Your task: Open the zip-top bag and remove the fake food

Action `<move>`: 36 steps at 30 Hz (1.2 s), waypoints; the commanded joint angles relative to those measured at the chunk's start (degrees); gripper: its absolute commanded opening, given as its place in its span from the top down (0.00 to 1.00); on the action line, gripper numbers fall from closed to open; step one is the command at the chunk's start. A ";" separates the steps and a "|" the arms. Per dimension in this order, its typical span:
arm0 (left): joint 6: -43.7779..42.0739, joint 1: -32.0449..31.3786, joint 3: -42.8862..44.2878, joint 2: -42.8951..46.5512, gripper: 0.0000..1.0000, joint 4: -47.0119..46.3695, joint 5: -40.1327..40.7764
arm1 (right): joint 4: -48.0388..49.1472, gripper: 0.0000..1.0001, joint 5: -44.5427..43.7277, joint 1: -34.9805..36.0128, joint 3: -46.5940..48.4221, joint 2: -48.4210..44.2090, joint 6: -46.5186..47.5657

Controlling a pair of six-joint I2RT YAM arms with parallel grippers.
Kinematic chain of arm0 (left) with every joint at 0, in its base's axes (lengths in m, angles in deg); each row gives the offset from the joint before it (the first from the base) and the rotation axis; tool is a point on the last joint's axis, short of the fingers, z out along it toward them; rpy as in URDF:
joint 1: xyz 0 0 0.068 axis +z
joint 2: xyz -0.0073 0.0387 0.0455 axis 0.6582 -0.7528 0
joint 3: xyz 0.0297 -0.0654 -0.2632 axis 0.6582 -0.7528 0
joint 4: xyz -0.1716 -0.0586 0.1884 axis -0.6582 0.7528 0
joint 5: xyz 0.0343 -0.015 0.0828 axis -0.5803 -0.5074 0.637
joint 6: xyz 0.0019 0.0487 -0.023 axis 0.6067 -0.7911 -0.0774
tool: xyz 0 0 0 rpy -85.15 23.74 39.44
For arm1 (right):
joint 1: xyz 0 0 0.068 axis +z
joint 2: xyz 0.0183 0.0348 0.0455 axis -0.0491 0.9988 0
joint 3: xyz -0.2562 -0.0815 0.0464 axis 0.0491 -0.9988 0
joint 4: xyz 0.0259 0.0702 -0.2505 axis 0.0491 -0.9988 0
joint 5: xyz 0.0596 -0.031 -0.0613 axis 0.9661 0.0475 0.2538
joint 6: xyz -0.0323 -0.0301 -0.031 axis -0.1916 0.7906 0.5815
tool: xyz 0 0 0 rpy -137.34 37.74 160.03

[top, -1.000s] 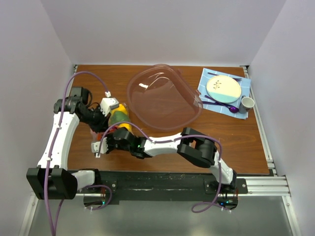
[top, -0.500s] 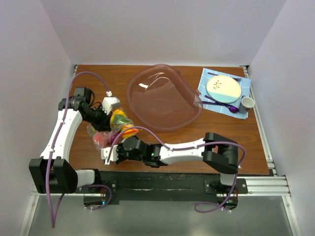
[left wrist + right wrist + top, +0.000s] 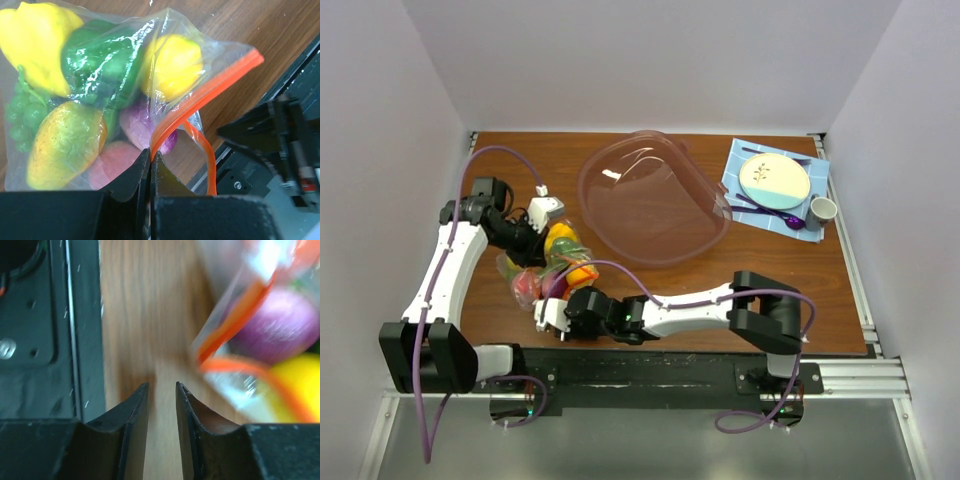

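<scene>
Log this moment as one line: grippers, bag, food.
left gripper: shut on zip-top bag at zip strip | right gripper: open, empty | fake food: inside bag

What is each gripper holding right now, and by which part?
The left gripper pinches the zip-top bag by its orange zip strip. The right gripper holds nothing; its jaws stand slightly open beside the bag's mouth.

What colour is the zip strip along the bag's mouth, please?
The zip strip is orange-red, clearest in the left wrist view.
</scene>
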 commanded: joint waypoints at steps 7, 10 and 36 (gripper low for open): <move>-1.44 0.17 1.21 3.64 1.00 -0.43 -1.94 | -11.83 0.85 -4.93 -2.38 7.13 -10.75 -8.42; -1.88 0.08 0.95 4.43 1.00 0.27 -2.03 | -10.78 1.00 -9.47 -2.91 8.71 -9.70 -10.61; -1.96 -1.24 3.22 4.52 0.83 3.26 -5.10 | 23.15 0.01 -25.84 -2.83 7.92 7.35 -16.24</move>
